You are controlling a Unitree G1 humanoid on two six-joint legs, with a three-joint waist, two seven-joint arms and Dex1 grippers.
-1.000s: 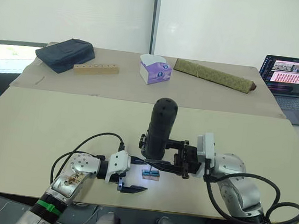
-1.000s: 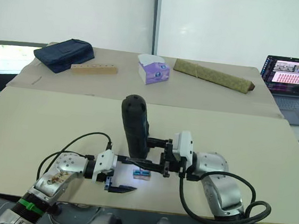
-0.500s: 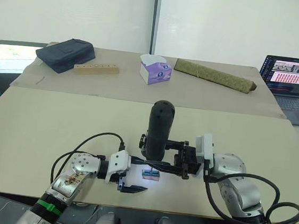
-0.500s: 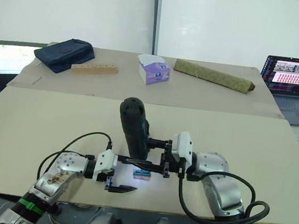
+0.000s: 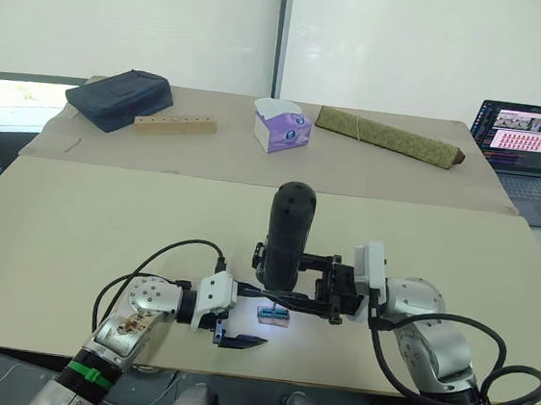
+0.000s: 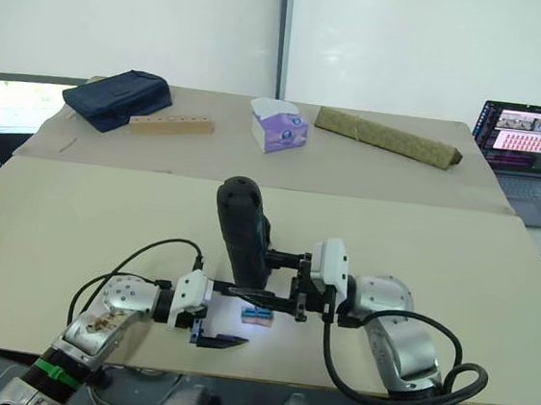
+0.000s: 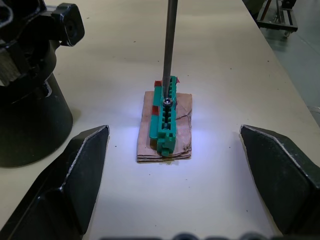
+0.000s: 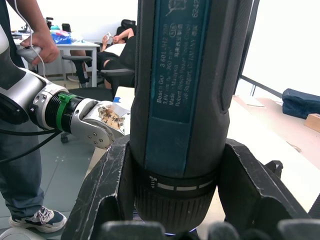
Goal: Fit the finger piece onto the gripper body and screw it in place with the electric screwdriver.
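Gripping the electric screwdriver [image 5: 288,231] upright, right gripper [image 5: 331,291] held its bit on the green block [image 7: 167,120] near the worktop's [image 5: 74,230] front edge; left gripper [image 7: 172,172] was spread. Screwdriver unchanged from 0.5 s back.

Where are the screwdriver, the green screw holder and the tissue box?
screwdriver [image 5: 287,235], left eye view, on its upright black barrel.
green screw holder [image 7: 167,119], left wrist view, on its ribbed top.
tissue box [image 5: 282,128], left eye view, on its purple side.
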